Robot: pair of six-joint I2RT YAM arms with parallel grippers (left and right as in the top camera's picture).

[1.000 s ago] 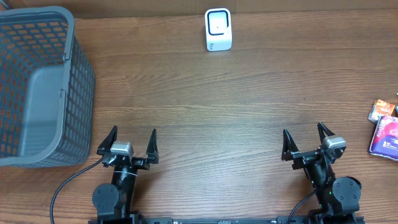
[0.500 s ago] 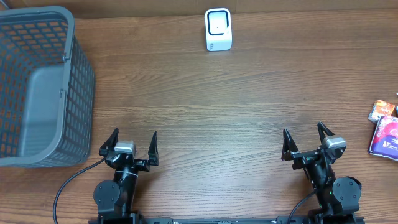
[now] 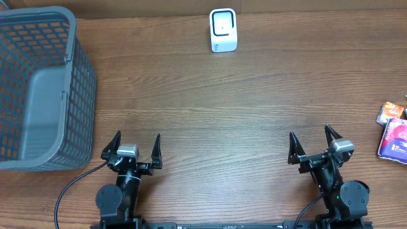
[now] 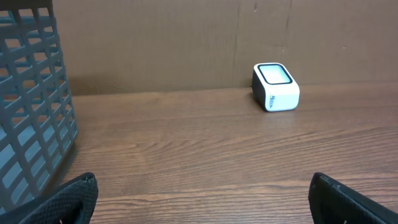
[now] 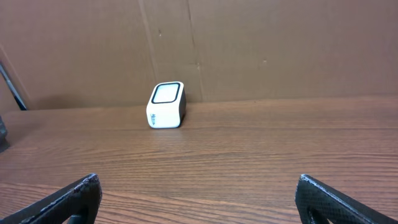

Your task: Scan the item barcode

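The white barcode scanner (image 3: 223, 30) stands at the far middle of the table, also seen in the left wrist view (image 4: 275, 86) and the right wrist view (image 5: 166, 105). Two items lie at the right edge: a purple packet (image 3: 394, 141) and a smaller orange one (image 3: 390, 112). My left gripper (image 3: 137, 135) (image 4: 202, 182) sits near the front left, open and holding nothing. My right gripper (image 3: 310, 131) (image 5: 199, 180) sits near the front right, open and holding nothing, well left of the packets.
A large grey plastic basket (image 3: 38, 89) (image 4: 31, 112) takes up the left side of the wooden table (image 3: 210, 114), just to the left of the left gripper. A brown cardboard wall (image 5: 249, 43) runs behind the scanner.
The left gripper has lowered very slightly. The right arm and all objects are unchanged.
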